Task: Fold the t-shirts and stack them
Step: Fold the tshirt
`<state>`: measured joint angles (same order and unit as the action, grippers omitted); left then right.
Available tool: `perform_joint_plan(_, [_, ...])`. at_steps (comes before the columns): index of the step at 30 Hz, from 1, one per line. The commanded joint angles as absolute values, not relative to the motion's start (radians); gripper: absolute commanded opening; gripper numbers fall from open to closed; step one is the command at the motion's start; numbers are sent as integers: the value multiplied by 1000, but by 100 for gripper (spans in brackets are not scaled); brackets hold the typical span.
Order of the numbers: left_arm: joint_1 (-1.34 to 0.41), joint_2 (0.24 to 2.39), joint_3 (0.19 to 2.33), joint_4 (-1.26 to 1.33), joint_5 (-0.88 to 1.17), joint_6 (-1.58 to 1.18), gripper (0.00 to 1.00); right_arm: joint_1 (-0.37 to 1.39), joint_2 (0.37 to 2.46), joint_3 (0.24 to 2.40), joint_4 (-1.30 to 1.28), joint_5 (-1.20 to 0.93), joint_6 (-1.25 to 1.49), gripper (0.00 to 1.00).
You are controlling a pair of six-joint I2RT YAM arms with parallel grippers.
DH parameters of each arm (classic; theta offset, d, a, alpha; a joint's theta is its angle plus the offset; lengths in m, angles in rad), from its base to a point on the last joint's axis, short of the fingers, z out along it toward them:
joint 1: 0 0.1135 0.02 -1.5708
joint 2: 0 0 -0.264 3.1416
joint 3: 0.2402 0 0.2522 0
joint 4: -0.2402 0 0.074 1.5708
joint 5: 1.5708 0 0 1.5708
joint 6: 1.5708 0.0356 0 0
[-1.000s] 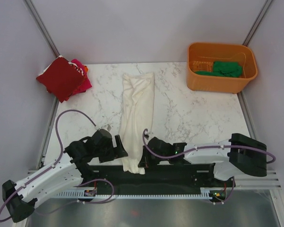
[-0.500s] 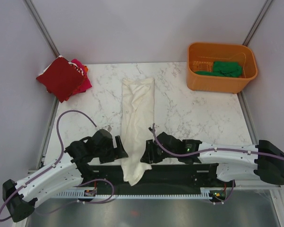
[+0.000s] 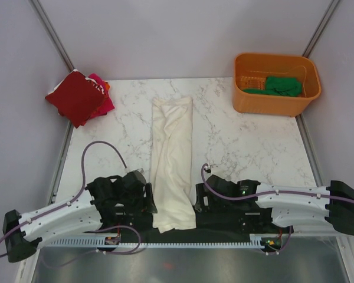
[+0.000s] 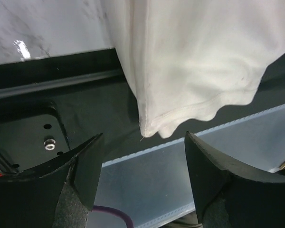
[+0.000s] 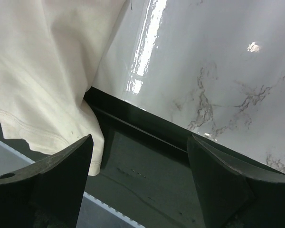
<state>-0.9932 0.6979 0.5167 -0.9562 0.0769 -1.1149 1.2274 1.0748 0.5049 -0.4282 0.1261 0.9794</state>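
An orange plastic tub [image 3: 272,105] sits in the upper right of the frame, at the far corner of a white marble table [image 3: 242,141] whose lower edge carries a black mounting plate [image 3: 236,227].

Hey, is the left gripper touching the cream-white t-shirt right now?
Apart. In the left wrist view the left gripper is open, and the dark base shows between each finger and the hem of the cream-white t-shirt.

Left tool [image 4: 143,142] and right tool [image 5: 138,142] — both spread wide, low
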Motion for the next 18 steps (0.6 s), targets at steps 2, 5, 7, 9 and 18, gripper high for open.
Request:
perform_joint_plan(2, [-1190, 758, 479, -888, 55, -1378, 74, 1229, 1084, 528, -440, 170, 969, 88])
perform_joint_plan(5, [-1299, 819, 474, -807, 25, -1465, 69, 1230, 1088, 532, -436, 170, 966, 88])
perform_joint_plan(7, [-1363, 891, 488, -776, 3, -1494, 67, 1229, 1078, 529, -437, 170, 962, 88])
perform_joint_plan(9, [-1414, 969, 527, -761, -46, -1531, 67, 1229, 1066, 519, -436, 173, 963, 88])
perform_joint_plan(18, [-1433, 1094, 517, -700, -121, -1572, 60, 1229, 1043, 499, -439, 167, 965, 88])
